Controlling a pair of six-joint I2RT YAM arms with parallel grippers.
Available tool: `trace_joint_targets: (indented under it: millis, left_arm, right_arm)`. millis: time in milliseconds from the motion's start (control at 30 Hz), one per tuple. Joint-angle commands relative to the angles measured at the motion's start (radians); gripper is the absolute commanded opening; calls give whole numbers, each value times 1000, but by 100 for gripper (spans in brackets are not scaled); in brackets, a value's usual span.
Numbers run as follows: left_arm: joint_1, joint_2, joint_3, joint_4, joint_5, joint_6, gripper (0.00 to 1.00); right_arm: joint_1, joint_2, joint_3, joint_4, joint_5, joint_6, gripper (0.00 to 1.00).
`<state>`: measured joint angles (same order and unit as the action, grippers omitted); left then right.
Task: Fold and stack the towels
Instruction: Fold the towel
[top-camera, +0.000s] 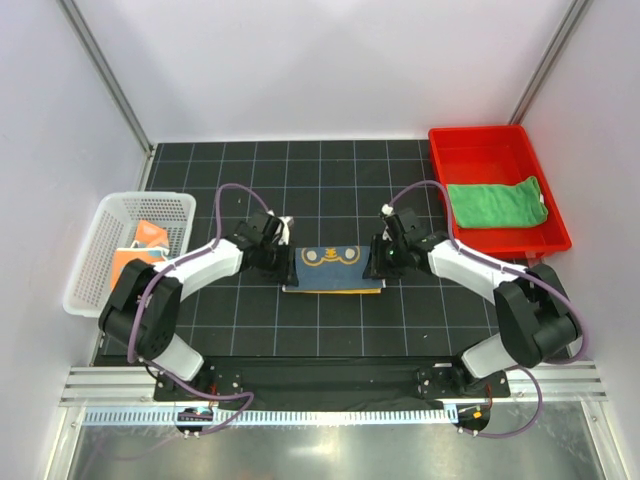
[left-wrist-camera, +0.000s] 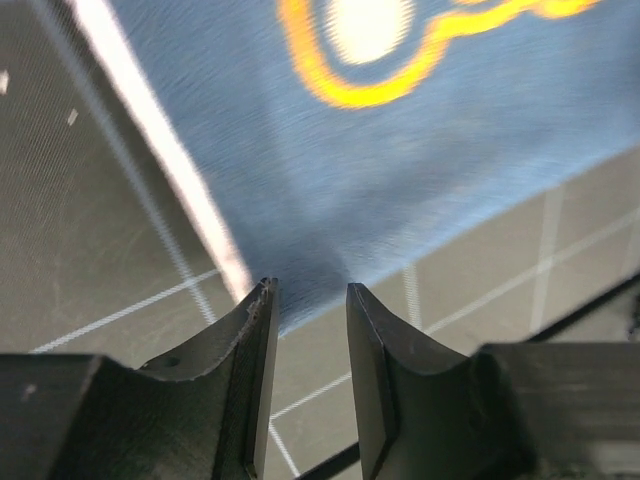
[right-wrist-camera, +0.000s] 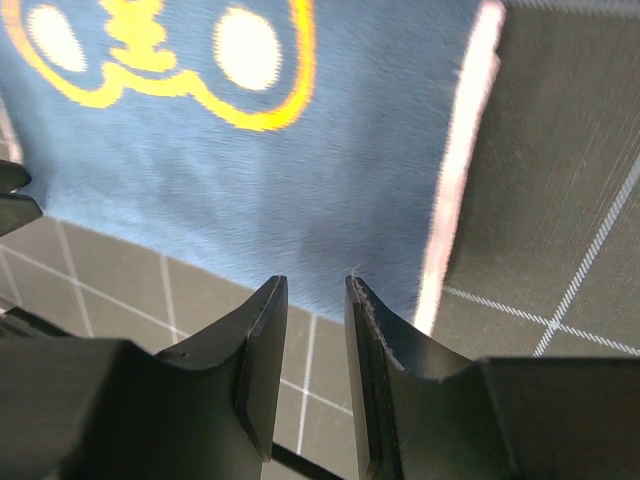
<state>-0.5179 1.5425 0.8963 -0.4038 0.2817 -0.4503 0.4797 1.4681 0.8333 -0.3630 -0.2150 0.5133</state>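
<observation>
A folded towel (top-camera: 335, 266), dark blue on top with yellow-outlined pale ovals and a yellow edge underneath, lies flat mid-mat. My left gripper (top-camera: 283, 262) hovers at its left end and my right gripper (top-camera: 378, 262) at its right end. In the left wrist view the towel (left-wrist-camera: 400, 170) lies just beyond the left gripper (left-wrist-camera: 308, 288), whose jaws stand apart with the towel's corner and mat showing between them. The right wrist view shows the same towel (right-wrist-camera: 250, 190) past the right gripper (right-wrist-camera: 315, 282), also open and empty. A green towel (top-camera: 495, 202) lies in the red bin. An orange-and-pale towel (top-camera: 140, 250) sits in the white basket.
The red bin (top-camera: 475, 135) stands at the back right, partly off the black gridded mat (top-camera: 330, 180). The white basket (top-camera: 100, 250) stands at the left edge. White walls close the back and sides. The arm bases sit on a metal rail at the near edge.
</observation>
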Motion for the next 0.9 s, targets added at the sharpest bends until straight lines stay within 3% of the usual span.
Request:
trace_joint_targets:
  millis: [0, 267, 433, 700, 867]
  left_arm:
    - [-4, 19, -30, 53, -85, -34, 36]
    - [-4, -42, 114, -90, -171, -53, 39]
    - [-5, -64, 205, -73, -90, -71, 44]
    - [-2, 54, 141, -17, -147, -83, 44]
    - [-2, 65, 99, -1, -222, -94, 45]
  right_arm:
    - [2, 24, -37, 87, 23, 36, 36]
    - [3, 15, 21, 33, 16, 50, 34]
    - [3, -9, 55, 58, -49, 102, 33]
    - [2, 6, -48, 219, -78, 114, 38]
    - [2, 31, -76, 205, -84, 71, 40]
